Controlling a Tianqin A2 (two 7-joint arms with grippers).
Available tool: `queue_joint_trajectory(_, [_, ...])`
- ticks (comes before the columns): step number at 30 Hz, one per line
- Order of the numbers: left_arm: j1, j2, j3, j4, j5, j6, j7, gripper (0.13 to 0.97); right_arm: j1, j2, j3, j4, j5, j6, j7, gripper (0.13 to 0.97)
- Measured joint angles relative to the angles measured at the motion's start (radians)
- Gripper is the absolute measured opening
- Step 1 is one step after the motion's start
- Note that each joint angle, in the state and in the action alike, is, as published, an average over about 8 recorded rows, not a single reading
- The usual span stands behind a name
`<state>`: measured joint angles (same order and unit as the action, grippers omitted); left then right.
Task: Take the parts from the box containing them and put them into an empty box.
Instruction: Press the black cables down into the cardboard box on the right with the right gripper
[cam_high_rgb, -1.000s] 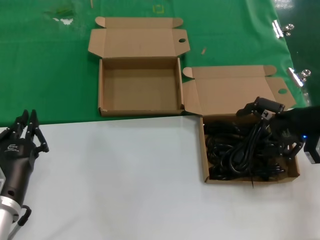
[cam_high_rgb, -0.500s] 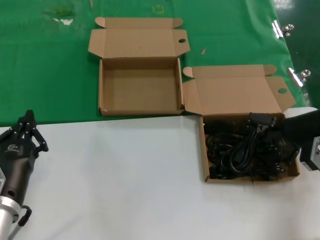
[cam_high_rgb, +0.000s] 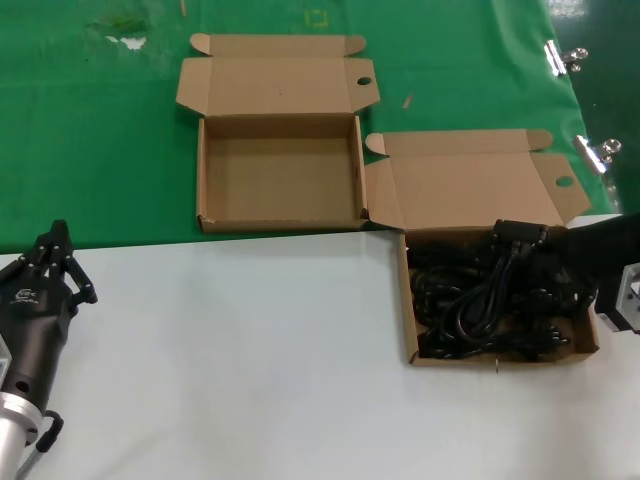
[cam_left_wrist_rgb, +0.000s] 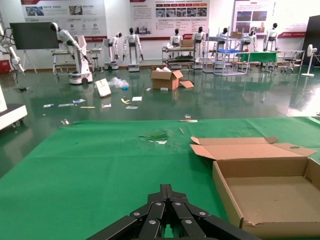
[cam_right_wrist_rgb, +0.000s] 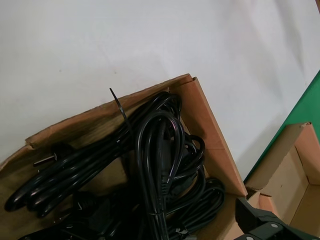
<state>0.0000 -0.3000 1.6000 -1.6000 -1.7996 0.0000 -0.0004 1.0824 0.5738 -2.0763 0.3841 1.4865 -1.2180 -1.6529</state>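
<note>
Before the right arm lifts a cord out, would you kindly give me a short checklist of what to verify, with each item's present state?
1. Right gripper over the shallow brown cardboard box holding the cords: ok, at its far edge.
2. Firm hold on one bundle of the black power cords: not yet; the gripper is still open.
3. Bundle free of the others: not ok, the bundles lie tangled together.
4. Empty brown cardboard box ready: ok, lid open, nothing inside.
5. Left gripper out of the way: ok, parked at the near left of the white table.
</note>
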Motion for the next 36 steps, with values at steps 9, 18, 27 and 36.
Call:
queue_joint_trajectory(9, [0.0,0.0,0.0,0.0,0.0,0.0,0.0,0.14,-0.032,0.022,0.008,0.06,0.002,-0.015,0.066,0.786])
queue_joint_trajectory(18, [0.0,0.0,0.0,0.0,0.0,0.0,0.0,0.14,-0.078,0.063,0.015,0.164,0.007,-0.023,0.145,0.673])
queue_joint_trajectory(27, [0.0,0.0,0.0,0.0,0.0,0.0,0.0,0.14,-0.081,0.071,0.013,0.171,0.004,-0.023,0.156,0.472])
queue_joint_trajectory(36, [0.0,0.0,0.0,0.0,0.0,0.0,0.0,0.14,-0.075,0.072,0.016,0.172,0.004,-0.019,0.168,0.297])
